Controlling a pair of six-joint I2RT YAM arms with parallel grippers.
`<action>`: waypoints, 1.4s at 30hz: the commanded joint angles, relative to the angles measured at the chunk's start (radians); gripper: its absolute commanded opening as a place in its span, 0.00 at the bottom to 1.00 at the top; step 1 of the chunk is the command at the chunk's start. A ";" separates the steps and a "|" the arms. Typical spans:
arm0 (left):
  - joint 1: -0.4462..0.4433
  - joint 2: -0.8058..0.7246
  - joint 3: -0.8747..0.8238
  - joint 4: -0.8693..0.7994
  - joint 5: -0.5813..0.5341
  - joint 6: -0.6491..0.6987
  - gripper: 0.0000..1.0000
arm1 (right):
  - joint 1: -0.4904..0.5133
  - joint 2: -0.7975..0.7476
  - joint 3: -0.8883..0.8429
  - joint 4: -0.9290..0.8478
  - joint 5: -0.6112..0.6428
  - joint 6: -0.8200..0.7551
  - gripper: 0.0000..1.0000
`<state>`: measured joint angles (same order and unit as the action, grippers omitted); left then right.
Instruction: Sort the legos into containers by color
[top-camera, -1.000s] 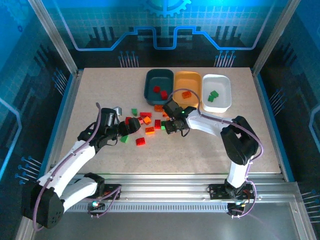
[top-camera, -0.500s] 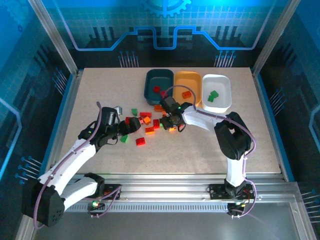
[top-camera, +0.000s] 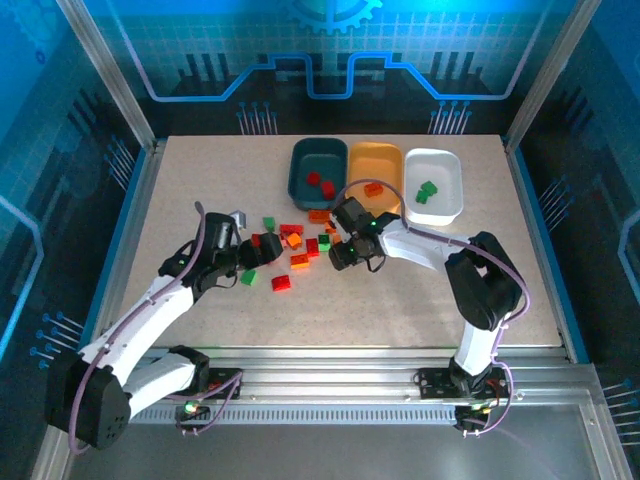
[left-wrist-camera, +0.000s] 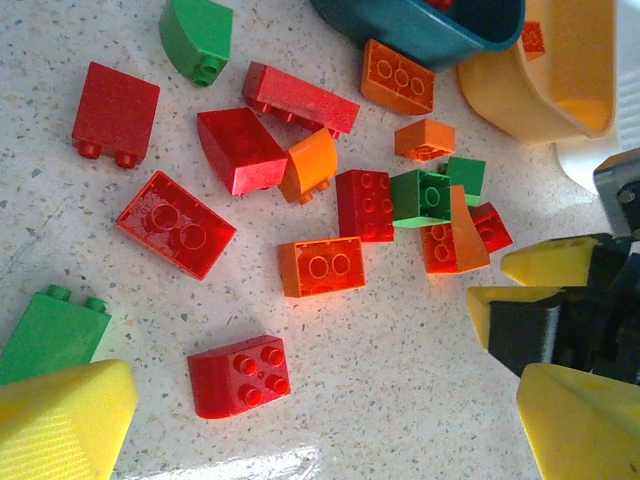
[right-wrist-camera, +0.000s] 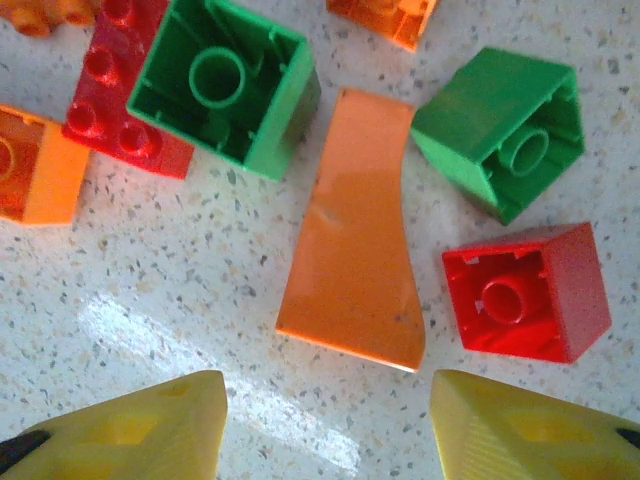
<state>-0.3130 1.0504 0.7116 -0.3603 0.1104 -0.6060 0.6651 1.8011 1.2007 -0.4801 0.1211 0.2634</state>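
Orange and smooth, the slope piece (right-wrist-camera: 350, 230) lay flat on the table (top-camera: 400, 300) among the loose legos (top-camera: 295, 245). It was just ahead of the right gripper (right-wrist-camera: 325, 415), whose fingers stood apart and empty. A red brick (right-wrist-camera: 530, 295) and a green brick (right-wrist-camera: 500, 130) sat very near (perhaps touching it, I could not tell). A close could therefore catch a neighbour, or slip on the curve. The left gripper (left-wrist-camera: 320, 420), wide and empty too, hovered near, so the arms might collide.

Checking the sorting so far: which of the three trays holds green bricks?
The white tray, rightmost: it holds green bricks; the teal tray holds red bricks, the orange tray an orange brick.
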 joint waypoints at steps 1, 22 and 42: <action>0.009 0.012 0.004 0.021 0.034 -0.030 0.99 | -0.024 0.060 0.058 0.005 -0.010 -0.035 0.58; 0.009 0.004 0.000 0.001 0.018 -0.021 0.99 | -0.040 -0.065 0.042 -0.022 0.030 -0.022 0.35; -0.107 0.126 -0.047 0.005 0.056 -0.117 0.99 | -0.421 0.345 0.614 -0.132 0.003 -0.019 0.36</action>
<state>-0.4141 1.1717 0.6830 -0.3462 0.1627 -0.6994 0.2417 2.1056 1.7374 -0.5552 0.1379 0.2531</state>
